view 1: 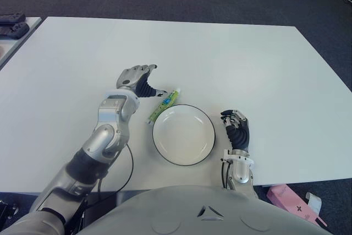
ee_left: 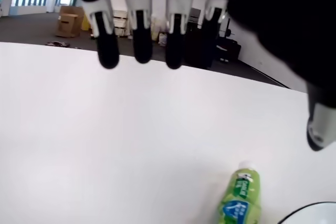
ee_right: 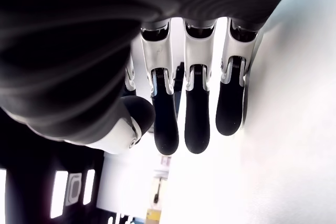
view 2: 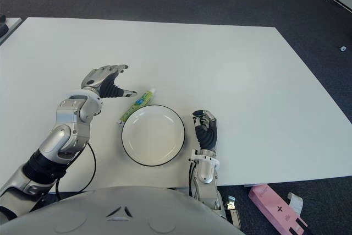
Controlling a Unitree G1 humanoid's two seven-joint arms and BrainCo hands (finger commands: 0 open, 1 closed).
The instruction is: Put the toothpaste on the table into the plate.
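Observation:
A green toothpaste tube with a white cap lies on the white table, touching the upper left rim of the white plate. The plate has a dark rim and nothing in it. My left hand hovers just left of the tube's cap end, fingers spread and holding nothing; its thumb tip reaches toward the tube. The left wrist view shows the tube below the spread fingers. My right hand shows right of the plate, fingers curled, nothing in it.
A pink box lies on the floor past the table's near right edge. Dark devices sit on another table at the far left. A black cable loops beside my left forearm.

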